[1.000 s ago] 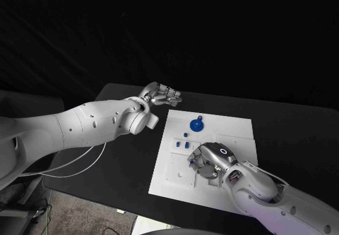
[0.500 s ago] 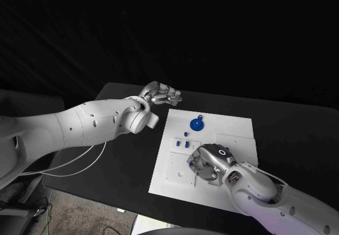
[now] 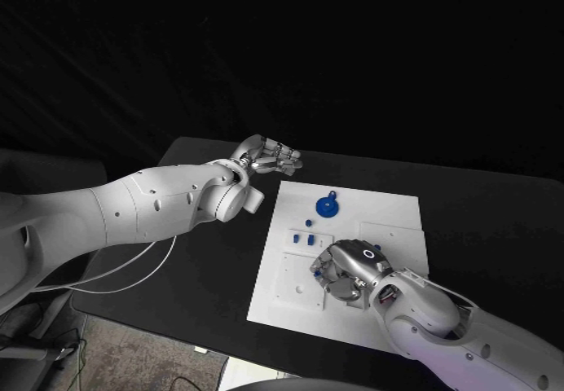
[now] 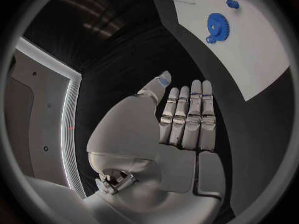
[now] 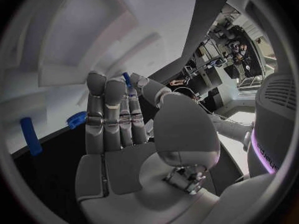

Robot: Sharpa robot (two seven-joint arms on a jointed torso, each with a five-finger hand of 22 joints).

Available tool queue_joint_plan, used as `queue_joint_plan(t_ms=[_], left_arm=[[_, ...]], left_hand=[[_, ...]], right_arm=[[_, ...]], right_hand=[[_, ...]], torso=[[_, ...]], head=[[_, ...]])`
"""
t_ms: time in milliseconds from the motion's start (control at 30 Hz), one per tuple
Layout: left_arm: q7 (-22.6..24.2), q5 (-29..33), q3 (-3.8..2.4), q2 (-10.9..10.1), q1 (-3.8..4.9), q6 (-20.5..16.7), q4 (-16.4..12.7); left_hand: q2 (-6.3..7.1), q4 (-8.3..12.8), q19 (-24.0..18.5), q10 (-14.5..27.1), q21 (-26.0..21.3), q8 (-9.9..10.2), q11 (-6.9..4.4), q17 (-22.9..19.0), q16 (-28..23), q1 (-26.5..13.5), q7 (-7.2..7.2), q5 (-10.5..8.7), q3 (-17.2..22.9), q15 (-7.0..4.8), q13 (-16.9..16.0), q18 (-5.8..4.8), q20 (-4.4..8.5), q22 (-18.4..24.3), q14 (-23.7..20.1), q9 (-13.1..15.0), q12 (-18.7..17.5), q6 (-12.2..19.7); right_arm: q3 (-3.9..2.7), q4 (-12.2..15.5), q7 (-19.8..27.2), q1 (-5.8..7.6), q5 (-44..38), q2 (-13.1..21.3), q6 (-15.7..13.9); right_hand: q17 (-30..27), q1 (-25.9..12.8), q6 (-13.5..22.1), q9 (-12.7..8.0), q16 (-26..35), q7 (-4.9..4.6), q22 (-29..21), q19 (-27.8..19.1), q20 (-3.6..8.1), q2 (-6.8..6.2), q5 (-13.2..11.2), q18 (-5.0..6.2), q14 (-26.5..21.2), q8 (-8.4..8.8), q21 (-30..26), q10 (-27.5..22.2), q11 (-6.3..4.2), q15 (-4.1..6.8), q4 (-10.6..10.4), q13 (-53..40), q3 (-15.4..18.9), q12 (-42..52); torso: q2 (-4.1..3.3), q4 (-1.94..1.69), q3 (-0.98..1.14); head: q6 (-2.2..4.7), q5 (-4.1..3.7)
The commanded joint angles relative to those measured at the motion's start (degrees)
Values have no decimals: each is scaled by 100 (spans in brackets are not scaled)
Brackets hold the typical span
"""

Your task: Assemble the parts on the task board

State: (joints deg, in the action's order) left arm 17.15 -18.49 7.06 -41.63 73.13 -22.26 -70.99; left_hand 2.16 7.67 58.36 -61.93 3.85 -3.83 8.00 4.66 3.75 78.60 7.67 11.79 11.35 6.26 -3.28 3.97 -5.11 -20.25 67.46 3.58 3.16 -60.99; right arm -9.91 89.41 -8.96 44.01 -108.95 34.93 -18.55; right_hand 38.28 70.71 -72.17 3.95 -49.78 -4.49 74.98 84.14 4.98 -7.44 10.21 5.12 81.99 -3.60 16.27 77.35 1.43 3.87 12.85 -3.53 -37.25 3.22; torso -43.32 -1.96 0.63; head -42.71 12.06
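Note:
The white task board (image 3: 388, 213) lies mid-table. A blue gear (image 3: 329, 208) (image 4: 218, 26) sits at its far end, with small blue parts (image 3: 303, 239) nearer the middle. My right hand (image 3: 350, 267) (image 5: 118, 124) hovers low over the board's near half, and a thin blue part (image 5: 126, 79) is pinched between its thumb and a finger. Beside that hand lie a blue peg (image 5: 29, 136) and a small blue toothed piece (image 5: 77, 119). My left hand (image 3: 268, 156) (image 4: 181, 129) hangs off the board beyond its far left corner, fingers straight and holding nothing.
The black table (image 3: 200, 244) reaches out left of the board, and my left arm (image 3: 141, 212) stretches above that side. A white cable (image 3: 129, 277) loops off the table's left edge. A recessed square (image 3: 300, 281) lies in the board's near left part.
My right hand has shifted very slightly toward the board's near edge. The left arm and the blue gear have not moved.

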Motion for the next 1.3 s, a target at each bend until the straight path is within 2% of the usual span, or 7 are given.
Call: queue_joint_plan(t_ms=[33,233,600,1000,1100,1233,1300], left_arm=[[42,31,-5,10,6,67,-9],[39,31,-5,6,6,68,-10],[32,31,-5,-3,6,78,-13],[29,31,-5,-22,6,86,-3],[31,31,-5,-27,6,87,4],[32,32,-5,-31,6,87,11],[33,32,-5,-31,6,89,17]], left_hand=[[-60,20,37,29,35,17,0,4,-11,9,31,6,-22,5,-3,-33,-9,6,9,0,21,-16],[-60,20,37,29,35,17,0,4,-11,9,31,6,-22,5,-3,-33,-9,6,9,0,21,-16],[-66,38,37,40,37,17,4,4,-10,8,32,1,-35,7,-3,-33,-11,24,5,0,21,-14],[-68,41,38,50,36,17,7,4,-10,9,33,2,-44,8,-3,-32,-12,32,3,0,21,-11],[-68,41,38,50,36,17,7,4,-10,9,33,2,-44,8,-3,-32,-12,32,3,0,21,-11],[-68,41,38,50,36,17,7,4,-10,9,33,2,-44,8,-3,-32,-12,32,3,0,21,-11],[-68,41,38,50,36,17,7,4,-10,9,33,2,-44,8,-3,-32,-12,32,3,0,21,-11]], right_arm=[[40,-35,-176,-30,-123,2,348],[73,-67,-248,-29,-124,-2,448],[100,-57,-192,-29,-14,16,264],[99,115,-23,-29,281,145,-399],[71,206,53,-29,446,209,-582],[-22,318,125,-26,671,293,-700],[-115,394,156,-22,818,353,-721]], right_hand=[[-17,-82,219,-22,34,-79,62,94,-36,-47,-18,144,-37,4,-206,-361,107,-82,-89,11,78,17],[-69,-63,374,-22,-15,-105,-44,110,-143,-179,-32,249,-82,-1,-403,-668,193,-159,-261,14,318,16],[-165,-62,549,-28,-57,-138,-145,172,-187,-332,29,291,-86,0,-506,-848,248,-199,-378,13,599,19],[-248,9,680,-31,-57,-165,-263,195,-232,-430,-60,355,-85,1,-541,-1074,307,-239,-471,12,965,19],[-267,71,745,-30,-58,-165,-314,206,-238,-407,-105,365,-72,-1,-538,-1104,310,-241,-535,10,1240,22],[-284,117,870,-32,-57,-156,-371,202,-242,-394,-104,373,-66,1,-519,-1107,309,-242,-586,10,1395,21],[-293,152,905,-34,-61,-165,-422,198,-242,-378,-81,373,-66,4,-491,-1103,309,-243,-618,10,1482,21]], torso=[[2,1,-2],[1,-7,-1],[0,-3,2],[1,-1,1],[2,2,1],[3,4,1],[5,4,-1]], head=[[6,-17],[3,-27],[5,-42],[42,-85],[52,-105],[72,-139],[92,-171]])
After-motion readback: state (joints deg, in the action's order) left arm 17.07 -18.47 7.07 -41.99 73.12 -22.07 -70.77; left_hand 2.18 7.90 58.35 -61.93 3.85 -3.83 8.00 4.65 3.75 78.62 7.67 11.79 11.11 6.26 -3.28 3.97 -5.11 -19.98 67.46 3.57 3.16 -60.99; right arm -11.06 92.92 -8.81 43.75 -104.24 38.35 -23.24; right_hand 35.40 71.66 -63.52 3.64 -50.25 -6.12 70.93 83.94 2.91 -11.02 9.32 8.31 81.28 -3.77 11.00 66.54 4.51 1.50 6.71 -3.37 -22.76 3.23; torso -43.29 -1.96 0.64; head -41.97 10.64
